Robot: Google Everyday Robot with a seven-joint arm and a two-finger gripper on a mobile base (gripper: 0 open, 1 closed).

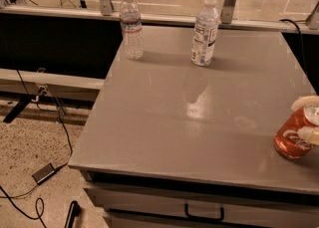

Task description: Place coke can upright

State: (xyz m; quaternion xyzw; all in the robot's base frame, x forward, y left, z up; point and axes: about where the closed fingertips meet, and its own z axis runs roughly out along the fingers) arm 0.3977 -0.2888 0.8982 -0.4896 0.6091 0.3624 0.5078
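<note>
1. The coke can (pixel 291 141) sat at the desk's (pixel 199 122) right edge, near the front corner, roughly upright.
2. The gripper (pixel 306 119) reached in over that right edge, its pale fingers (pixel 305 103) opening around the can.
3. A left water bottle (pixel 131 26) and a right water bottle (pixel 205 30) stood upright by the back edge.

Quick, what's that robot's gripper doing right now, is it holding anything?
Gripper: at the right edge of the table, opening to release the coke can.

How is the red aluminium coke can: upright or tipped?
Nearly upright, slightly tilted: red aluminium coke can at right table edge.
</note>
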